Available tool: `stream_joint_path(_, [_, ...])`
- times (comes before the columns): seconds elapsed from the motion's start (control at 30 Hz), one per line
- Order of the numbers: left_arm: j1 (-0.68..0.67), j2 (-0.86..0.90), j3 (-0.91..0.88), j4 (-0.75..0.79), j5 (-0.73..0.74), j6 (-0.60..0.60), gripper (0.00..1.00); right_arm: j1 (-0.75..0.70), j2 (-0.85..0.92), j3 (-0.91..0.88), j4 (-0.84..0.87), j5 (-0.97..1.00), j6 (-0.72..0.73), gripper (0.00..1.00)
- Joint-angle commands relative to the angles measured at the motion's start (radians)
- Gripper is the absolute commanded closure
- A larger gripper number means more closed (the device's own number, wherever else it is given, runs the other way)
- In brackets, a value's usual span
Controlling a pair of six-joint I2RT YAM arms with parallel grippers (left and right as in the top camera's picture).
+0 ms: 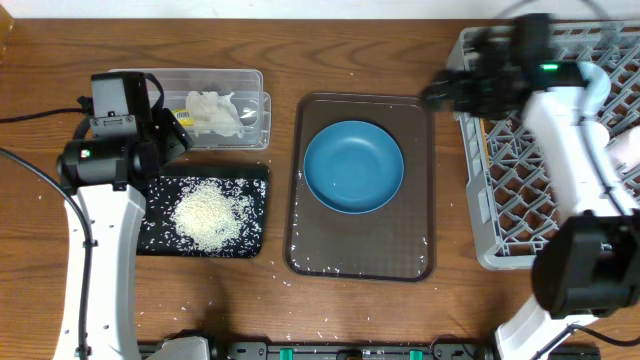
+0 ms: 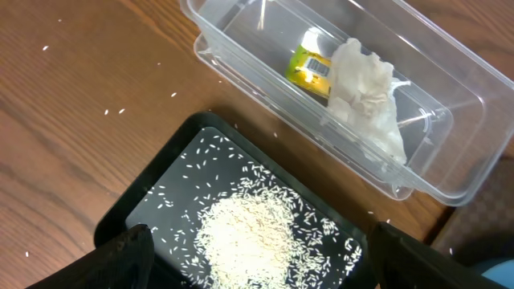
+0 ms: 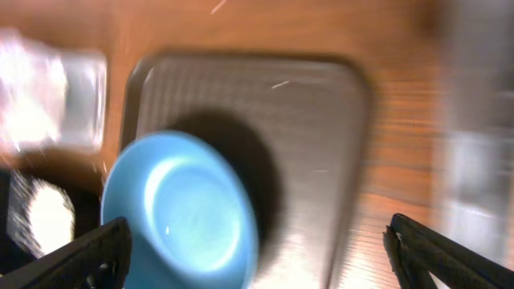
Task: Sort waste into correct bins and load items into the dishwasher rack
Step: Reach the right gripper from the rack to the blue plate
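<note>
The rice heap (image 2: 245,233) lies in the middle of the black tray (image 1: 262,172), with loose grains spread across the tray floor and a few on the wooden table (image 1: 250,320) around it. Just behind the tray stands the clear box (image 2: 450,104), holding the crumpled napkin (image 2: 365,92) and, touching it, the yellow-green wrapper (image 2: 309,66). The left gripper (image 1: 170,140) hovers over the near edges of box and tray, its fingers spread wide and holding nothing. To the right, the light-blue bowl (image 1: 353,166) sits upright on the brown serving tray (image 1: 410,240). Beyond that is the grey rack (image 1: 500,170). The right gripper (image 1: 445,90) is blurred above the serving tray's far right corner, fingers parted and empty.
</note>
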Motion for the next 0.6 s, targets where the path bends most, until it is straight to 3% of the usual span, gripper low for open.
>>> stream_joint_path(0.0, [0.054,0.0,0.008,-0.01,0.04,-0.006,0.12,0.155,0.004,-0.014,0.013,0.203,-0.047,0.01])
stream_joint_path(0.13, [0.173,0.0,0.008,-0.013,0.235,-0.006,0.12,0.331,0.047,-0.014,0.053,0.309,-0.047,0.01])
stream_joint_path(0.4, [0.24,0.0,0.008,-0.012,0.252,-0.006,0.12,0.55,0.169,-0.014,0.094,0.327,-0.047,0.01])
stream_joint_path(0.57, [0.24,0.0,0.008,-0.013,0.252,-0.006,0.12,0.625,0.224,-0.014,0.052,0.326,-0.047,0.19])
